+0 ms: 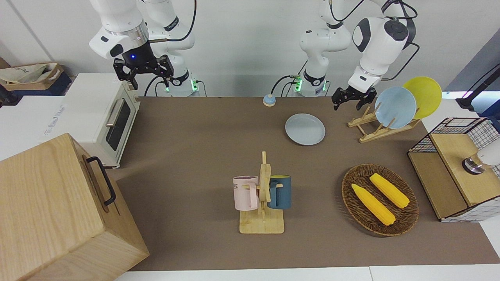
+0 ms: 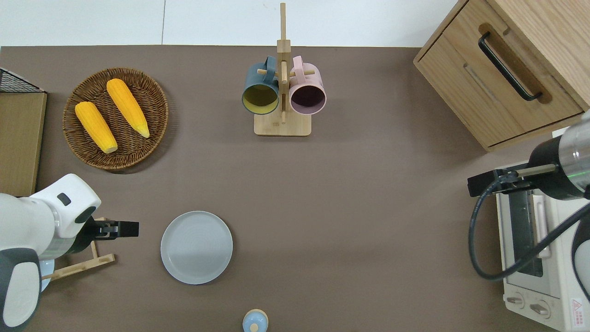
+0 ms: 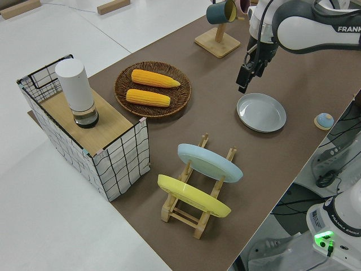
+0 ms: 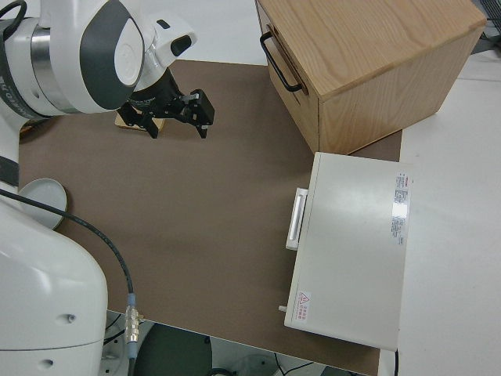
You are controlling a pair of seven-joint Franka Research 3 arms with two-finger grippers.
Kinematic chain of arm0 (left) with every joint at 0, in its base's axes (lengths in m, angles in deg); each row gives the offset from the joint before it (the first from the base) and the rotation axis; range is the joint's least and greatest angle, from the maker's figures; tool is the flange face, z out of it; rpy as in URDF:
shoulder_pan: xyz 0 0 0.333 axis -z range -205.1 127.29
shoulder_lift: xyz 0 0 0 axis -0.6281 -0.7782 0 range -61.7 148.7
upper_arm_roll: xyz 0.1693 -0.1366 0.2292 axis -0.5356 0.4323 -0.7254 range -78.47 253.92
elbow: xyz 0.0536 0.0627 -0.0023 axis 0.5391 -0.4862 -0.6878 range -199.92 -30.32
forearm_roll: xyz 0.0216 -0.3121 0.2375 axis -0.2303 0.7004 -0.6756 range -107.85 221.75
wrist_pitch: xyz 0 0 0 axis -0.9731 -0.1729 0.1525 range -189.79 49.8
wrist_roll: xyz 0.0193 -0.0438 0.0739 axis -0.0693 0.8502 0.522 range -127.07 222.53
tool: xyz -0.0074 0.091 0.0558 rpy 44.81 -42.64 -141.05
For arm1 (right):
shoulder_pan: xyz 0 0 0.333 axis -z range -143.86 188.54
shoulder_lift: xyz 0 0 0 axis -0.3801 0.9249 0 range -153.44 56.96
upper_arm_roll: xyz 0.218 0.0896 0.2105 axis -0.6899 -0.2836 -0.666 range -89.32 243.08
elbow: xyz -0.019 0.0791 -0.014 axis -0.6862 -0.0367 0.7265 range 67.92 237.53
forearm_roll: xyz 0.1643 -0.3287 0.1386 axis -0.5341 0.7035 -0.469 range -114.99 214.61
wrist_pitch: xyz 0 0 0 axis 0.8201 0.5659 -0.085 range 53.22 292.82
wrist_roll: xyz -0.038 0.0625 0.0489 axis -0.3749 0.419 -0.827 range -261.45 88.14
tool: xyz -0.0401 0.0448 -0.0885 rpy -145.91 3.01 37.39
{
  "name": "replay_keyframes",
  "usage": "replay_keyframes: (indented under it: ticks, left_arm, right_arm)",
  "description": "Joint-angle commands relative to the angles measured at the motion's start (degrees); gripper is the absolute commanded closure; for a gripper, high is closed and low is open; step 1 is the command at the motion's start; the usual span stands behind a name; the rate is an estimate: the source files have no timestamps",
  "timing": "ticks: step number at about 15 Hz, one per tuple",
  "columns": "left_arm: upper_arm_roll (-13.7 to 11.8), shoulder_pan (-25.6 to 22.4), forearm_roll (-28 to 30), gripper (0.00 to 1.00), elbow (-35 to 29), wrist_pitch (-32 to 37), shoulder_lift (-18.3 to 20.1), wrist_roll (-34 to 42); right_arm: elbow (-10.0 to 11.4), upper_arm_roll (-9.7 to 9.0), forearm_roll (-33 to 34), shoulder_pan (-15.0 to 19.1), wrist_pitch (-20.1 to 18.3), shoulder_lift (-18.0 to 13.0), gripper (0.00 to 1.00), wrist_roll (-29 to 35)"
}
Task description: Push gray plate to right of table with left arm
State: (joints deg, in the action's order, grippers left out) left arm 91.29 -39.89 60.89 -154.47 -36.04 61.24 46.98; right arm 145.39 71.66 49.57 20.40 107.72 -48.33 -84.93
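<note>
The gray plate (image 1: 305, 129) lies flat on the brown table (image 1: 195, 148), near the robots' edge; it also shows in the overhead view (image 2: 197, 247) and the left side view (image 3: 261, 112). My left gripper (image 1: 347, 104) is open and empty. In the overhead view it (image 2: 126, 229) is over the table cover between the wooden plate rack (image 2: 78, 265) and the gray plate, apart from the plate's rim. My right gripper (image 1: 143, 72) is open and its arm is parked.
The rack (image 1: 369, 130) holds an upright sky-blue plate (image 1: 395, 107) and a yellow plate (image 1: 424, 95). A wicker basket (image 1: 351, 195) with two corn cobs, a mug stand (image 1: 262, 224), a small blue bell (image 1: 269, 100), a toaster oven (image 1: 97, 109) and a wooden cabinet (image 1: 47, 218) stand around.
</note>
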Motion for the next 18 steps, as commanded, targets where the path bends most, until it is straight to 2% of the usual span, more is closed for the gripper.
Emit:
replay_keyframes:
  ticks: [1, 3, 13, 18]
  left_arm:
    - [1.27, 0.63, 0.63, 0.01, -11.78, -8.91, 5.81, -3.37]
    - [2.67, 1.33, 0.63, 0.01, -15.12, -12.25, 5.9, -5.31]
    - [3.03, 2.92, 1.15, 0.02, -26.03, -27.55, 4.67, -5.67]
    - [3.03, 3.62, 1.95, 0.02, -29.2, -35.55, 0.81, -5.58]
  right_arm:
    - [-0.05, -0.23, -0.46, 0.62, -0.69, -0.43, 0.017, -0.06]
    - [0.03, -0.32, -0.46, 0.62, -0.69, -0.43, 0.017, -0.15]
    - [0.03, -0.32, -0.46, 0.62, -0.69, -0.43, 0.017, -0.06]
    - [0.03, -0.32, -0.46, 0.62, -0.69, -0.43, 0.017, -0.15]
